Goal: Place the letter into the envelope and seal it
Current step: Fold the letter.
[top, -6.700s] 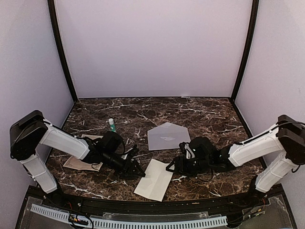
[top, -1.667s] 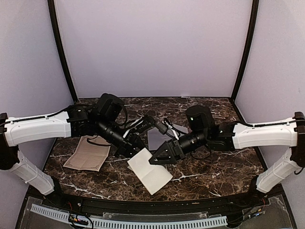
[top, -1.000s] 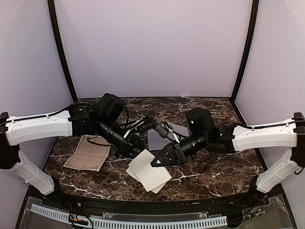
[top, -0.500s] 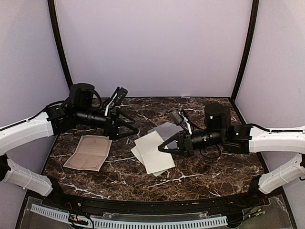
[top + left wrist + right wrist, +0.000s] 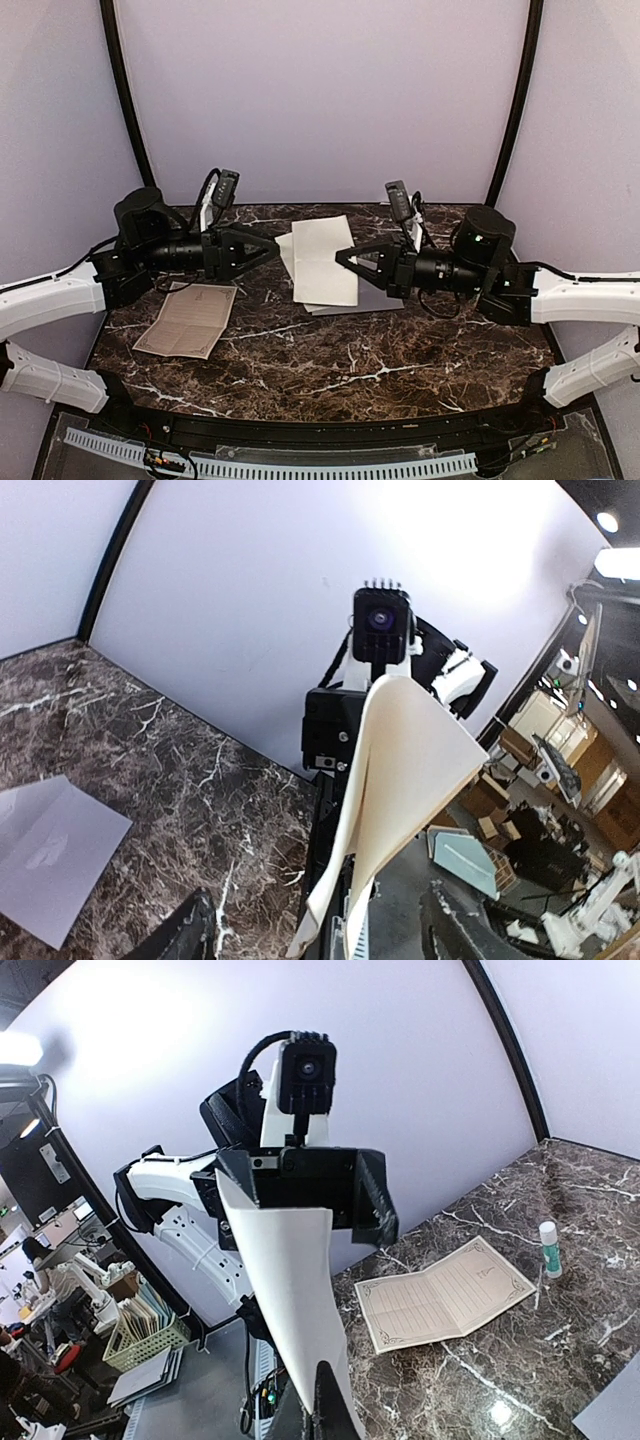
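Letter (image 5: 322, 260) hangs over the envelope (image 5: 380, 302), right end effector (image 5: 342, 258) pinching one edge, left end effector (image 5: 266, 252) spread beside the other.

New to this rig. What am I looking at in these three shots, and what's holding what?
Two robot arms are bolted at the near edge of a dark marble table. The wide shot comes from a fixed camera above and behind them. The other two come from a camera on each wrist, so each arm is filming the other.

The right end effector is shut on a folded white letter and holds it up off the table. The left end effector is open and holds nothing.

Lying flat on the table are a pale grey envelope, a tan sheet with an ornate border, and a small white-capped tube that is probably a glue stick. The letter is not yet in the envelope.
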`<action>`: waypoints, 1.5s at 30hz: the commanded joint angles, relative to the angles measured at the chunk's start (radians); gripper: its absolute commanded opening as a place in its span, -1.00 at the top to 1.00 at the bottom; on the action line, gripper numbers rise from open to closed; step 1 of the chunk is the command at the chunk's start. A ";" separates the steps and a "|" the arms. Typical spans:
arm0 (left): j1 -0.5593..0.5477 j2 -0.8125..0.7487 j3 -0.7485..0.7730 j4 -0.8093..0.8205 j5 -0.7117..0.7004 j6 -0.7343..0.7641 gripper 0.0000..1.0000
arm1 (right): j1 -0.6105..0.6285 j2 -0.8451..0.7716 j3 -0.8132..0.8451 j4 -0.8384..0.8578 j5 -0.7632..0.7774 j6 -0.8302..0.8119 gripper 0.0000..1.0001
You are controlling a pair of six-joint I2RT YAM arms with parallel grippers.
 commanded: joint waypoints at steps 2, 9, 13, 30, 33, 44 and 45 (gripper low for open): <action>-0.025 0.044 0.006 0.127 0.112 -0.063 -0.11 | -0.004 0.035 0.041 0.080 -0.018 -0.009 1.00; -0.028 0.073 -0.010 0.188 0.138 -0.091 0.26 | -0.004 0.045 0.029 0.123 -0.029 0.017 1.00; -0.033 0.090 -0.020 0.232 0.164 -0.117 0.28 | -0.004 0.052 0.033 0.110 -0.025 0.014 1.00; -0.044 0.111 0.025 0.035 0.213 0.016 1.00 | -0.059 -0.064 0.064 -0.178 0.076 -0.086 -0.69; -0.043 0.135 0.073 -0.143 0.239 0.113 1.00 | -0.075 -0.091 0.132 -0.319 0.069 -0.153 -0.74; -0.043 0.209 0.168 -0.345 0.318 0.235 1.00 | -0.043 0.092 0.405 -0.747 -0.123 -0.306 -0.50; -0.043 0.212 0.170 -0.351 0.331 0.241 1.00 | -0.039 0.106 0.415 -0.769 -0.139 -0.316 -0.54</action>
